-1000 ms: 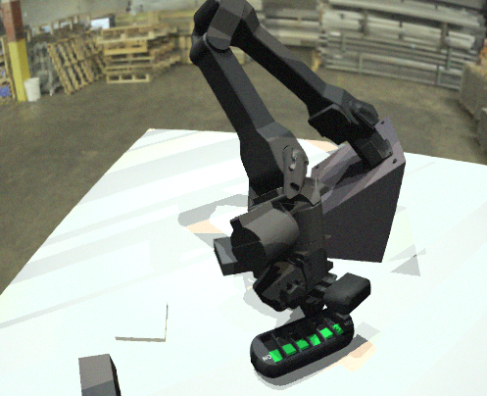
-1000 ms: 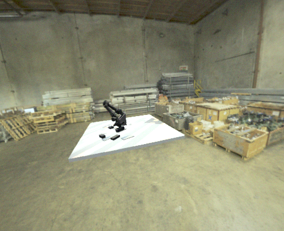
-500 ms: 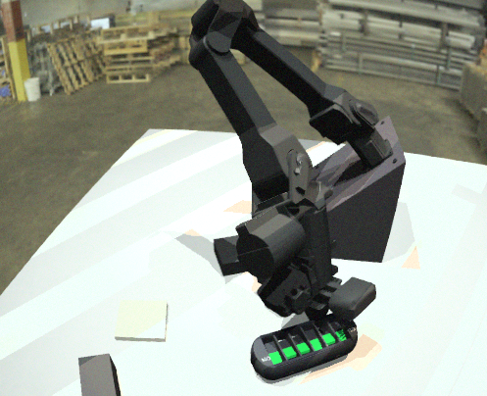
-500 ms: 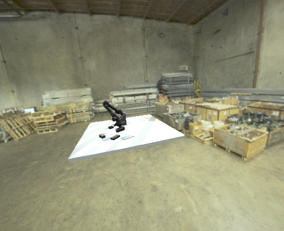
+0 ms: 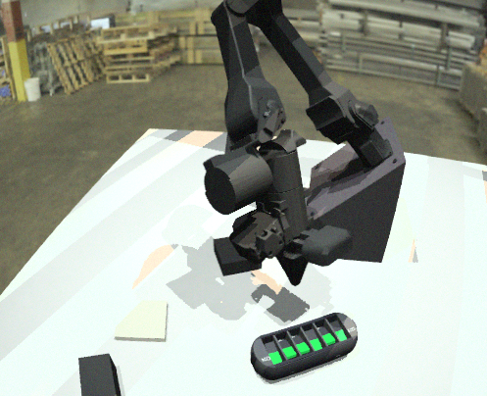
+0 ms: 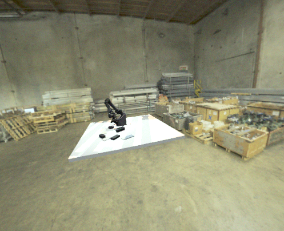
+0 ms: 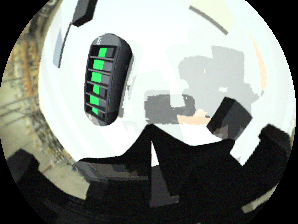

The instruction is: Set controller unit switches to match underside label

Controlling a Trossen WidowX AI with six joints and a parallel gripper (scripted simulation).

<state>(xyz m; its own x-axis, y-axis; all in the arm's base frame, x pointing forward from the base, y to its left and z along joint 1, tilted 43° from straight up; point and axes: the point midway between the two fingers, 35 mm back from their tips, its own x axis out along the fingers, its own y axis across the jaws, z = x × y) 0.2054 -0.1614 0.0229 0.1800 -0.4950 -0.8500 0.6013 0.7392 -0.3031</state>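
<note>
The dark grey controller unit sits upright on the bench, its six rocker switches facing up. A green end shows on each rocker; the green patches differ slightly in size and offset, but which ends are pressed down I cannot tell surely. The label on the underside is hidden. My gripper is shut and empty, its pointed fingertips together. It hangs above the bench, behind the unit in the top view and clear of it; in the wrist view the unit lies up and left of the fingertips.
A black block stands near the gripper. Another black block stands at the front left in the top view, with a flat beige plate behind it. A dark module and a pale plate lie beyond the unit.
</note>
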